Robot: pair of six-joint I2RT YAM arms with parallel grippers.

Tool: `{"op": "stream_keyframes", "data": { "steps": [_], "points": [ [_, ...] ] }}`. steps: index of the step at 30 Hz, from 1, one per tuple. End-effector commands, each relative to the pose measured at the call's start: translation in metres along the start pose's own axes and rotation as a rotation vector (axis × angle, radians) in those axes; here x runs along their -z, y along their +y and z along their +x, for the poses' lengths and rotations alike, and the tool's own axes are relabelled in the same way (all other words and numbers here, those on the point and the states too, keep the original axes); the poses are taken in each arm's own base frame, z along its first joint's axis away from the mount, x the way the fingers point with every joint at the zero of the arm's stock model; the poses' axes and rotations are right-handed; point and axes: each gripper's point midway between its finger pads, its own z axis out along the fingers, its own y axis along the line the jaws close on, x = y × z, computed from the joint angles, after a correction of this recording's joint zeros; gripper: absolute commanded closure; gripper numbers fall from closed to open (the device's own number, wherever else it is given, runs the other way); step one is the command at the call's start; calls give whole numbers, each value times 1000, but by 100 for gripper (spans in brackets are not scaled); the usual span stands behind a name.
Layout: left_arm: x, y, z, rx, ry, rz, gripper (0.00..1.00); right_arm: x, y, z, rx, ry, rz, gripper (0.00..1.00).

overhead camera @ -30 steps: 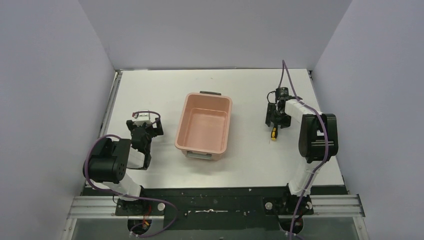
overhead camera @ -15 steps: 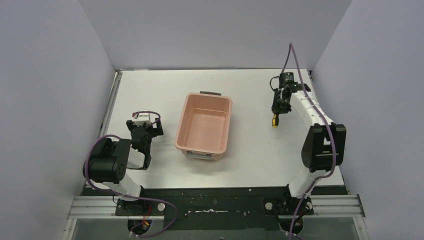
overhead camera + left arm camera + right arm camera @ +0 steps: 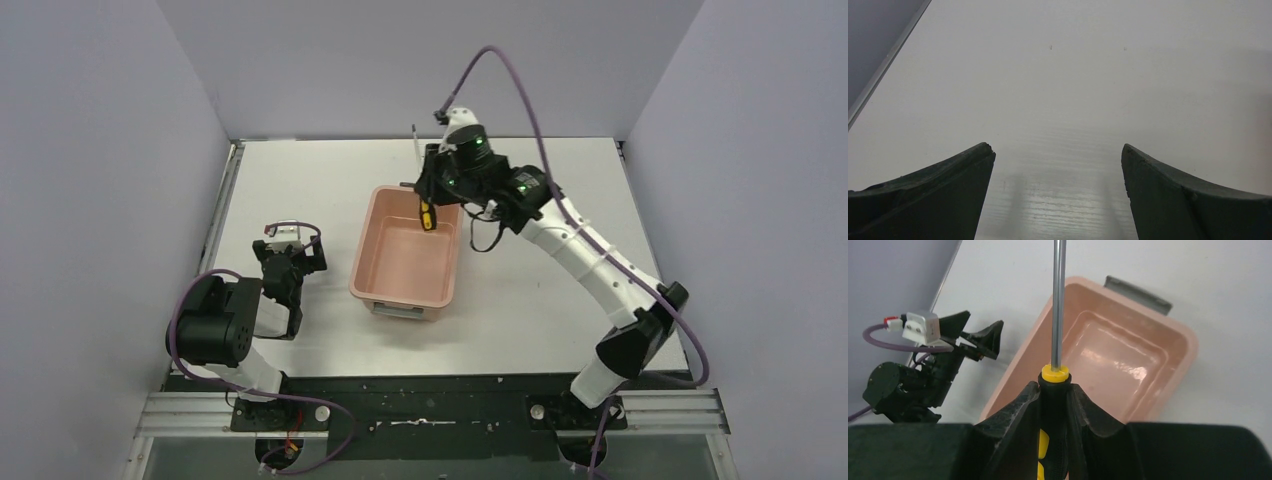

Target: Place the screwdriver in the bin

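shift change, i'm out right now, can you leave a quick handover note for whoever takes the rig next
Right gripper: shut on the screwdriver, clamped on its black-and-yellow handle and held in the air over the far end of the bin.
Left gripper: open and empty, low over the table to the left of the bin.
Done: screwdriver picked up and positioned above the bin.
Left: release it, probably after lowering a little, so it lands inside. Nothing shows in the bin yet.
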Motion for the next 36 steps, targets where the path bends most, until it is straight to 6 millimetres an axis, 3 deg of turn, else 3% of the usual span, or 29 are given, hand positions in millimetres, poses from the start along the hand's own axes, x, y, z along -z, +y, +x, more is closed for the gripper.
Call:
{"op": "stream_keyframes", "data": {
  "steps": [1,6,11,15,19,21,24,27,30,36],
  "points": [
    [-2,0,-10,-2,-34,7,3,-48,23,55,-3,117,14,100],
    [-2,0,-10,-2,-35,7,3,-82,19,138,49,284,91,100],
    [-2,0,-10,-3,-35,7,3,-104,-1,194,70,367,160,100],
    [-2,0,-10,-2,-35,7,3,-120,-17,224,84,420,214,100],
    [-2,0,-10,-1,-35,7,3,-126,-28,236,102,433,259,83],
    [-2,0,-10,-1,-35,7,3,-126,-29,235,105,428,268,60],
    [-2,0,-10,-2,-34,7,3,-124,-28,225,105,404,280,48],
    [-2,0,-10,-2,-34,6,3,-118,-23,203,109,359,276,46],
    [-2,0,-10,-2,-35,7,3,-104,-12,164,109,283,258,46],
    [-2,0,-10,-2,-35,7,3,-58,9,90,109,102,169,35]
  ]
}}
